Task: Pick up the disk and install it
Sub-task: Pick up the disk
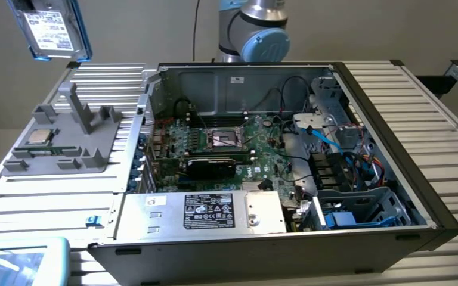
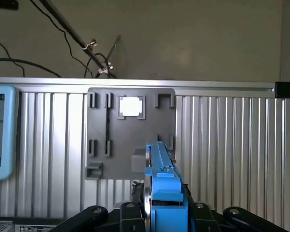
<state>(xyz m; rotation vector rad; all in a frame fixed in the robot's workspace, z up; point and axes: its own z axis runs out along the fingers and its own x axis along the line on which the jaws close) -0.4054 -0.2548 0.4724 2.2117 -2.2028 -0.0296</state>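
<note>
Open PC case [image 1: 420,179] on the slatted table [image 1: 46,202], grey fixture [image 1: 54,161] beside it, and high above that, exterior view's left, the disk [image 1: 52,28] sits edge-on in the gripper [image 2: 164,215], jaws part-closed on it: prob. stiff, hefty, shock-sensitive, slick metal, so hold firm by rigid sides.

The exterior camera looks down, fairly near, on the open black computer case [image 1: 253,256] on the ribbed aluminium bench [image 1: 46,202]. The wrist camera looks obliquely past the close blue-railed silver disk [image 2: 162,188]; both share the grey plastic holder plate [image 1: 50,162] [image 2: 130,140].
</note>
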